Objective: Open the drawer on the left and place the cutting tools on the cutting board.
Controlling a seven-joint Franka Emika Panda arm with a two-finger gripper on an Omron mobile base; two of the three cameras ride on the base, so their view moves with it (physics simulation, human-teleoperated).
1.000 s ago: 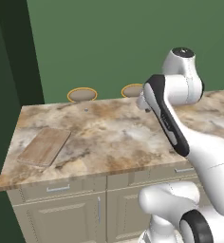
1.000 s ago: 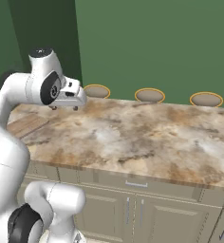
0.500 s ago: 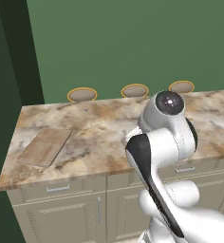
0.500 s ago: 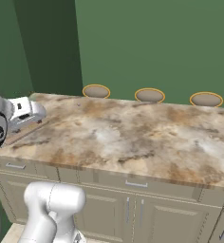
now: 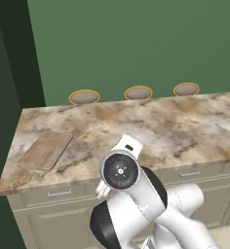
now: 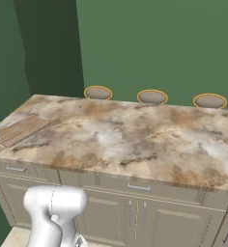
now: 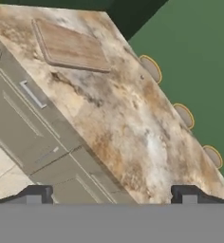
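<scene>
Wooden cutting board (image 5: 45,149) bare at tabletop (image 5: 151,127) left end; drawer (image 5: 58,193) beneath it shut (handle untouched). Hand (image 7: 111,195) fingers spread wide, swung down off the tabletop toward drawer front; approach just beginning.

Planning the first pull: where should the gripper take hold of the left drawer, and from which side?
Probably the small silver bar handle on the drawer front, approached from the front; it lies horizontal, so the open gripper would likely close above and below it.
</scene>
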